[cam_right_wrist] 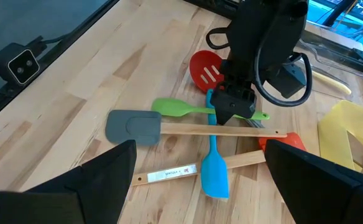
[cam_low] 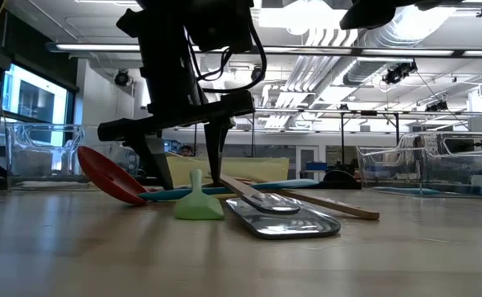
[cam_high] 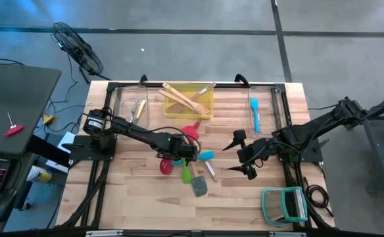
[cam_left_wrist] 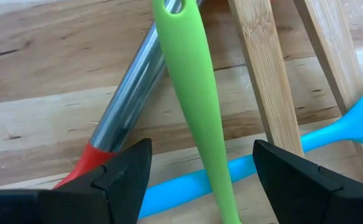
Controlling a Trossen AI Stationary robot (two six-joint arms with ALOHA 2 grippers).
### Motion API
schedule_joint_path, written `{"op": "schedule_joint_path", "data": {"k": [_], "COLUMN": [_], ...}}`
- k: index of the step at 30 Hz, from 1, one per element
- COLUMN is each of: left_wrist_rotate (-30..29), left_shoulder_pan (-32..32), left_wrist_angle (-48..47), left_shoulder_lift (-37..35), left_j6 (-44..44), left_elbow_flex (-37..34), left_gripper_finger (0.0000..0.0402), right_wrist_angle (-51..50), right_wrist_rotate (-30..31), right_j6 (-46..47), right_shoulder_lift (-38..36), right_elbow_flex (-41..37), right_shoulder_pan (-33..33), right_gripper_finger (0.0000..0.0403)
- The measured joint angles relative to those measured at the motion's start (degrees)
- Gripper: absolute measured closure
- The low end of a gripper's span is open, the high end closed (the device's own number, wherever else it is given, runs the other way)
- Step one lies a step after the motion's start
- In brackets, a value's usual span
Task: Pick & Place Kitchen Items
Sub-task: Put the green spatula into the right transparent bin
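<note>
Patience is what this grasp wants, I'd say: the left gripper (cam_left_wrist: 200,180) stands low over the pile in the middle of the table with its fingers spread, and the green spatula's handle (cam_left_wrist: 194,93) runs straight between them. From the left wrist view the handle sits about centred in the gap, touching neither finger as far as I can tell. Beneath it lies a blue spatula handle (cam_left_wrist: 188,186), and just beside it the metal shaft of the red slotted spatula (cam_left_wrist: 125,99), with wooden handles (cam_left_wrist: 265,81) on the other side. So the fingers should drop evenly either side of the green handle only, and close without catching the blue one crossing underneath.

In the right wrist view the same gripper (cam_right_wrist: 234,109) hangs over the green spatula (cam_right_wrist: 172,107), near the grey spatula (cam_right_wrist: 132,126) with its wooden handle. The right gripper (cam_high: 239,157) waits well apart, held above the table's right half, its fingers wide.
</note>
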Motion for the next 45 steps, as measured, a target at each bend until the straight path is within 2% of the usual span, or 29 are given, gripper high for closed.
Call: {"op": "schedule_joint_path", "data": {"k": [45], "left_wrist_rotate": [0.3], "left_shoulder_pan": [0.0], "left_wrist_angle": [0.1], "left_shoulder_lift": [0.0], "left_j6": [-0.2], "left_elbow_flex": [0.0], "left_gripper_finger": [0.0129], "right_wrist_angle": [0.0], "right_wrist_rotate": [0.0], "right_j6": [-1.0], "right_shoulder_lift": [0.0], "right_elbow_flex": [0.0], "right_shoulder_pan": [0.0], "right_gripper_finger": [0.0055]}}
